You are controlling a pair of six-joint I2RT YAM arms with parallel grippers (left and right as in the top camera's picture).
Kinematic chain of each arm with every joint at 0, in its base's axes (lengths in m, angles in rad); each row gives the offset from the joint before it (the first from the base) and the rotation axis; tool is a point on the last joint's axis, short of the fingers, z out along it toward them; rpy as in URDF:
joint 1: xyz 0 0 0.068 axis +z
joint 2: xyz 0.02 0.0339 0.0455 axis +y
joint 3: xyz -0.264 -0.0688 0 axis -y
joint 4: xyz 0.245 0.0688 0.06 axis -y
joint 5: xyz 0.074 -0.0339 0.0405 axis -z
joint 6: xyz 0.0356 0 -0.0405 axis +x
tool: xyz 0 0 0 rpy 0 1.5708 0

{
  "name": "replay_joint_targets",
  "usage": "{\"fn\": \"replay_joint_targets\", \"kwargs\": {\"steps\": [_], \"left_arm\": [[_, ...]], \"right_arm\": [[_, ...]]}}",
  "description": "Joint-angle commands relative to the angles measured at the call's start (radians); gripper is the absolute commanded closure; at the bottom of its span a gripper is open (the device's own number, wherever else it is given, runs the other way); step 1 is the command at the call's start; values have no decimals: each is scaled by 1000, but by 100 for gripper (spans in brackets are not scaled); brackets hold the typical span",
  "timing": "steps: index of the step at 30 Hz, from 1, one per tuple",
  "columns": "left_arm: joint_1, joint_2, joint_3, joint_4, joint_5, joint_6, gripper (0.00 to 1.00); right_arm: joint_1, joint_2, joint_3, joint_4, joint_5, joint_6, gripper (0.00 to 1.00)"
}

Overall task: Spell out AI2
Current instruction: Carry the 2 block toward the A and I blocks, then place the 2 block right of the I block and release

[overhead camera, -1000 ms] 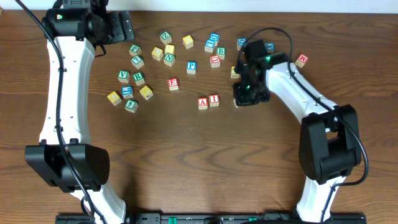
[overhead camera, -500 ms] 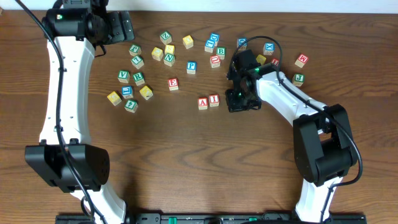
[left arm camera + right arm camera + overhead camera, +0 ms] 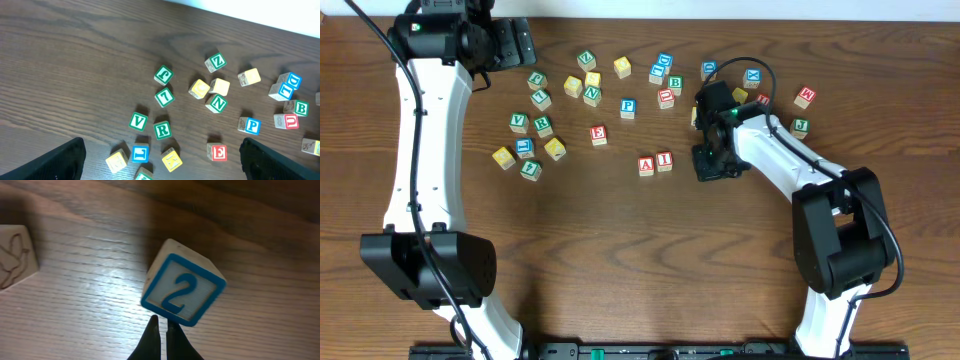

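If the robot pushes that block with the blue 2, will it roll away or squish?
Probably neither. The 2 block is a cube with flat faces and clear corners, so it should slide or twist on the smooth wooden table rather than roll. It looks like painted wood, so it is likely stiff and light, not squishy.

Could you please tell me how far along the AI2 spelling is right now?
Done: the A block and the I block sit side by side. In hand: the right tool, fingers together, is at the lower edge of the 2 block, which sits skewed and is not clamped. Left to do: line the 2 up beside the I.
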Motion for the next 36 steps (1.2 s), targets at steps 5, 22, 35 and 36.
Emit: {"fn": "replay_joint_targets", "kwargs": {"steps": [5, 22, 35, 36], "left_arm": [[0, 7, 7, 0, -9, 2, 2], [0, 7, 7, 0, -9, 2, 2], [0, 7, 7, 0, -9, 2, 2], [0, 7, 7, 0, -9, 2, 2]], "right_arm": [[-35, -11, -4, -7, 71, 5, 99], [-120, -170, -4, -27, 97, -16, 99], [-138, -17, -4, 38, -32, -32, 99], [-138, -3, -4, 45, -43, -35, 99]]}}
